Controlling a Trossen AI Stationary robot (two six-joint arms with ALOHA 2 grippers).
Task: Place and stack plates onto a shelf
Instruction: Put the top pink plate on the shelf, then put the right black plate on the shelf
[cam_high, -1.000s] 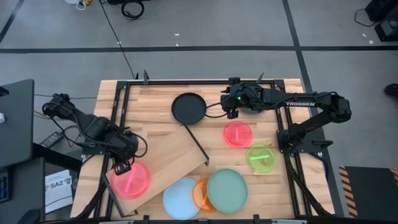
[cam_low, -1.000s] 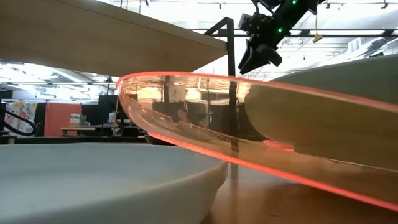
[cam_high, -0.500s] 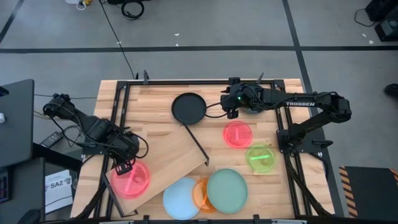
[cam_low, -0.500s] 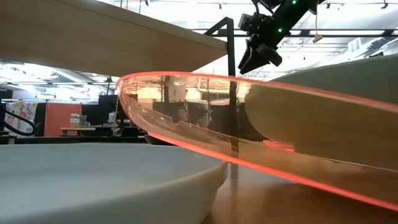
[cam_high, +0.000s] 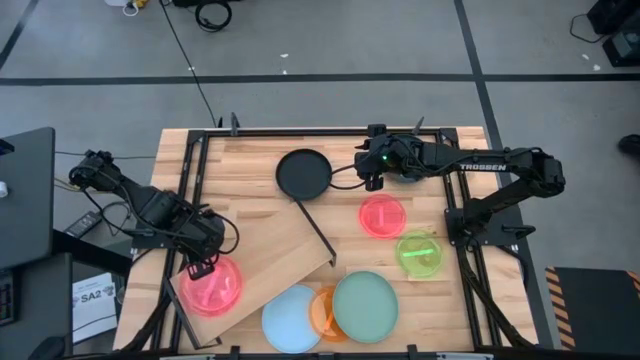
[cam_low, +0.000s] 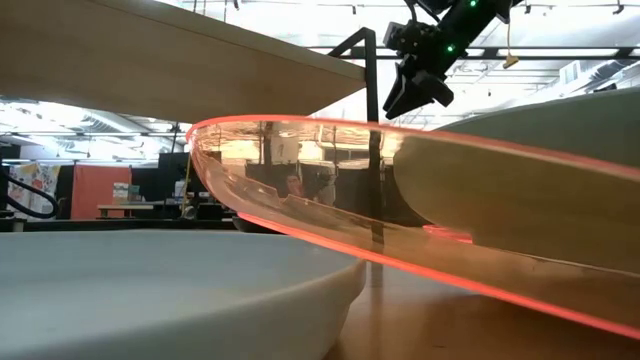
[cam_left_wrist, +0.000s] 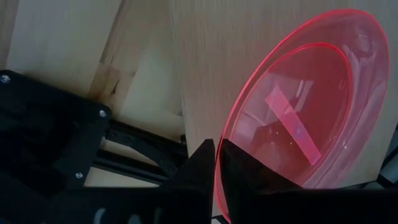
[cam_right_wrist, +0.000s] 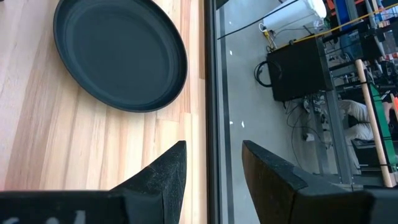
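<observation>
My left gripper (cam_high: 203, 268) is just starting to open on a translucent pink plate (cam_high: 212, 287) over the near left end of the pale wooden shelf (cam_high: 265, 250), which runs slantwise across the table. My right gripper (cam_high: 372, 170) hangs open near the far edge, just right of the black plate (cam_high: 304, 173) that lies flat on the tabletop. In the right wrist view its fingers (cam_right_wrist: 168, 171) stand apart with the black plate (cam_right_wrist: 118, 53) ahead. A second pink plate (cam_high: 381, 216), a neon-green one (cam_high: 419, 254), mint-green (cam_high: 365, 306), orange (cam_high: 322, 312) and light-blue (cam_high: 292, 318) plates lie on the table. My left gripper has the pink plate's rim (cam_left_wrist: 225, 134) between its two fingers (cam_left_wrist: 202, 162), on the plate's far left side. The fingers slant down onto the rim from the table's left. The plate spreads out over the pale shelf board (cam_left_wrist: 249, 50); whether its underside rests there I cannot tell.
The shelf's thin black bar frame (cam_high: 315, 225) stands at the board's far right end. Black table rails run along the far (cam_high: 300, 130) and side edges. In the low view the orange plate (cam_low: 400, 200) and light-blue plate (cam_low: 150, 290) fill the foreground.
My left gripper has barely moved, with the pink plate still over the shelf's near left end. It has just begun to open at the rim.
</observation>
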